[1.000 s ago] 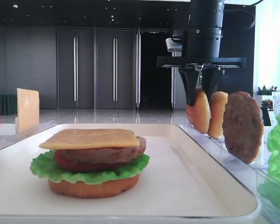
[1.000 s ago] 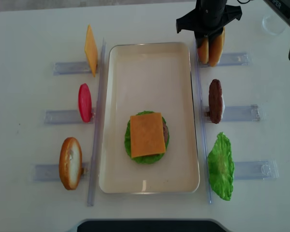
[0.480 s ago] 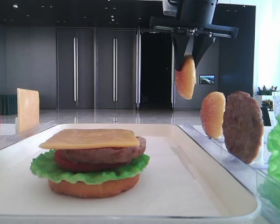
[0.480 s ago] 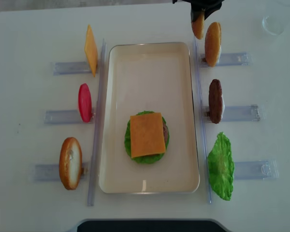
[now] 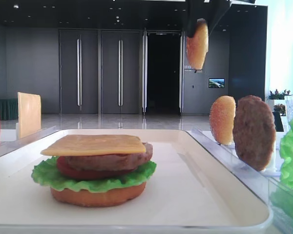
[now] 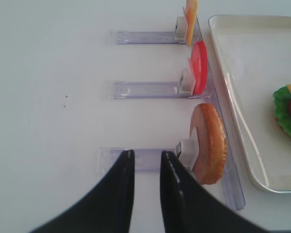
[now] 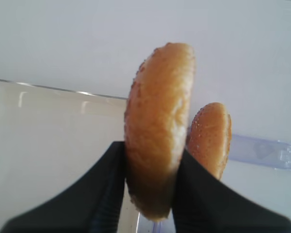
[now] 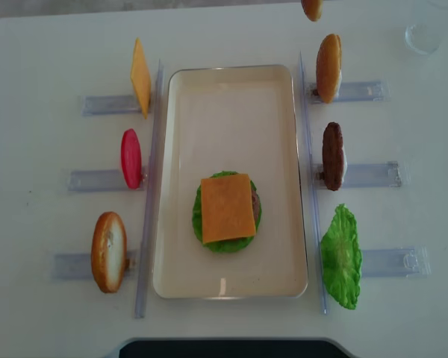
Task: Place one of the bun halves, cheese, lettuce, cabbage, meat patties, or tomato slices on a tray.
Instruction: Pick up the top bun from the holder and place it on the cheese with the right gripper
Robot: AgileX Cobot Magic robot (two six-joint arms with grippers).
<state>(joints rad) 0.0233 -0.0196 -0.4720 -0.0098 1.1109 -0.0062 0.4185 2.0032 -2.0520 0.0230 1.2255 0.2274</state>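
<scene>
Exterior high: table [image 8: 37, 60], then tray [image 8: 231, 97] with the stacked burger (cheese [image 8: 227, 208] on top). Right gripper [image 7: 148, 170] is clamped edge-on around a bun half [image 7: 157, 126], held high above the tray's far right corner. Left gripper [image 6: 144, 162] hangs empty, jaws slightly apart.

Right gripper [image 7: 150, 179] is hanging high, fingers [image 7: 109, 194] pinching a bun [image 7: 157, 126] edgewise; left gripper [image 6: 144, 167] is hovering low, fingers slightly parted, holding nothing.
</scene>
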